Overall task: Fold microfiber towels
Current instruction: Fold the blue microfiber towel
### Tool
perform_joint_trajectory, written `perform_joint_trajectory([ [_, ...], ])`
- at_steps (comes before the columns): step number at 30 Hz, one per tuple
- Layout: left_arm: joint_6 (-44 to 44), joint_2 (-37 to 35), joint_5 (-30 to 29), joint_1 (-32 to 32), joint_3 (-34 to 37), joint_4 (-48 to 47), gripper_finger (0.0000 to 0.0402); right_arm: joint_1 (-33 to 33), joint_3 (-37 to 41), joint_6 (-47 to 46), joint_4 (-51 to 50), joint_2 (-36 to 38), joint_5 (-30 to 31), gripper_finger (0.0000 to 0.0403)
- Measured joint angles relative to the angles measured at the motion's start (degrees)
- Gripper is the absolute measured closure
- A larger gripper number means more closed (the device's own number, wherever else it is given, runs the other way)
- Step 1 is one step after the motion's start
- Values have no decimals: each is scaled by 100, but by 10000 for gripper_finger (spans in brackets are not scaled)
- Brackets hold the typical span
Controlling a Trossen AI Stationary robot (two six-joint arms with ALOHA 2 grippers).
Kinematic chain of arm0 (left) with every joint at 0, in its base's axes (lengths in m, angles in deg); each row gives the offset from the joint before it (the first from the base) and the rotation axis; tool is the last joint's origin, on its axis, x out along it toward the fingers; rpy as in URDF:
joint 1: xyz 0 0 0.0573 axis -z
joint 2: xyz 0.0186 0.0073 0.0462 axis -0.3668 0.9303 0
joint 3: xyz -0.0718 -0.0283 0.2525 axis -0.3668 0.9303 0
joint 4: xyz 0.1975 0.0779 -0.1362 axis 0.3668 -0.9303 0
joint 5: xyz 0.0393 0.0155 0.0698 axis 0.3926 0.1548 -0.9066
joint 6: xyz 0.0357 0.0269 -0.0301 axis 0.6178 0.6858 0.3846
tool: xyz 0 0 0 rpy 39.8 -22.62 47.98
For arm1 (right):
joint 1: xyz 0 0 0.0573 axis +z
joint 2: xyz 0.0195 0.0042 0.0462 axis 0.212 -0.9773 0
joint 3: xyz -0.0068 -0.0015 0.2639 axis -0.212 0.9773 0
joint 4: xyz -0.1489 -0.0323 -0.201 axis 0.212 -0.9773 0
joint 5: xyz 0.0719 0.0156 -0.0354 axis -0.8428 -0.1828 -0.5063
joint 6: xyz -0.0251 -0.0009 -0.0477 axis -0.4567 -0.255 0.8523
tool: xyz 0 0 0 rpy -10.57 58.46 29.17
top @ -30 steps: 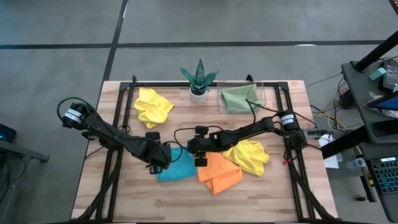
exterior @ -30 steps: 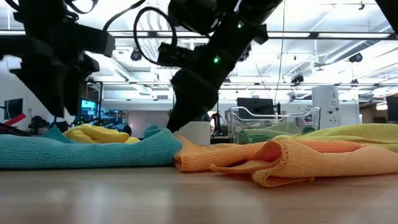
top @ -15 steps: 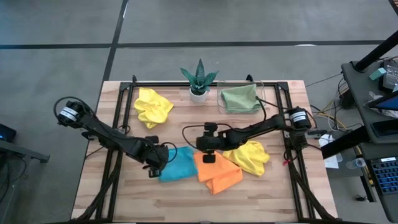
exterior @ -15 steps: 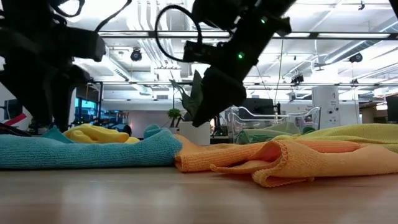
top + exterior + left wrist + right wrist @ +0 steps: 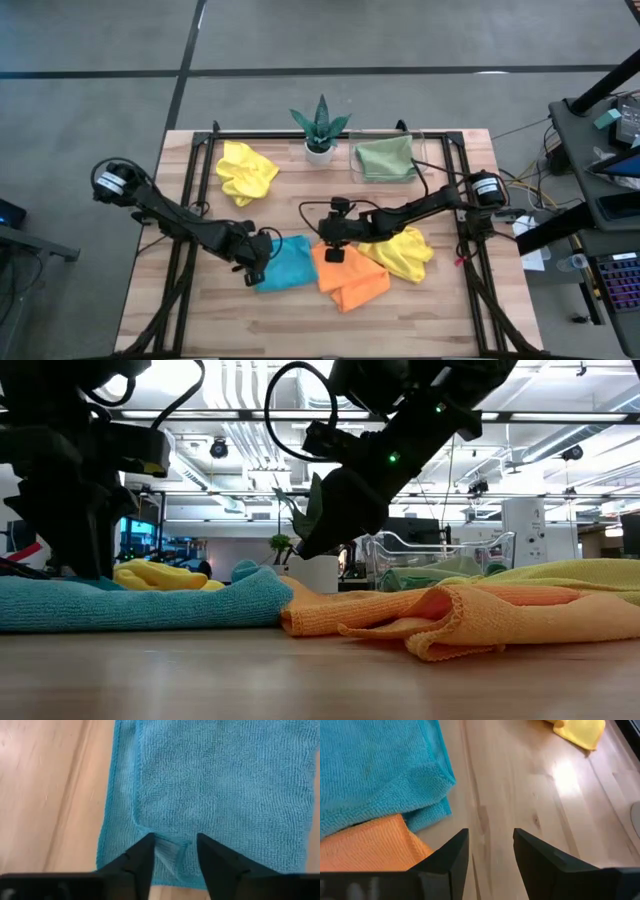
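Blue towel (image 5: 215, 785): edge ridge between open left hand (image 5: 172, 852) fingers. Right hand (image 5: 490, 852) parted, empty, above table (image 5: 520, 795) beside orange towel (image 5: 365, 845).

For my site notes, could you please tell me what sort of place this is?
Probably a robotics lab or workshop: open ceiling pipes, computer screens in the background, and a wooden table on bare concrete floor.

This is a robotics lab or open-plan workshop. A wooden surface (image 5: 420, 305) stands on a grey floor (image 5: 90, 100) marked with dark lines. Behind it, exposed ceiling pipes (image 5: 235, 400) and strip lights (image 5: 520, 417) run over benches with monitors (image 5: 410, 530). A side desk (image 5: 600, 150) carries cables and equipment.
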Motion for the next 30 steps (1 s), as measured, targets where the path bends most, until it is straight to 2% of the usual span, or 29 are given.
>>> perform_joint_trajectory([
  [6,-149,2,19,0,69,-125,375,0,28,9,20,0,-2,257],
  [8,-266,2,-30,0,72,-263,394,0,26,18,24,0,-2,259],
  [14,-141,-110,-178,4,-189,-663,400,0,47,22,27,0,-1,264],
  [18,-139,-356,-693,0,-284,-1236,401,0,55,24,28,0,-1,262],
  [25,-563,-477,-1200,-39,-92,-1228,401,3,59,22,28,0,-2,268],
  [30,-1211,-357,-2396,-39,77,-1239,401,11,68,22,28,0,-7,270],
])
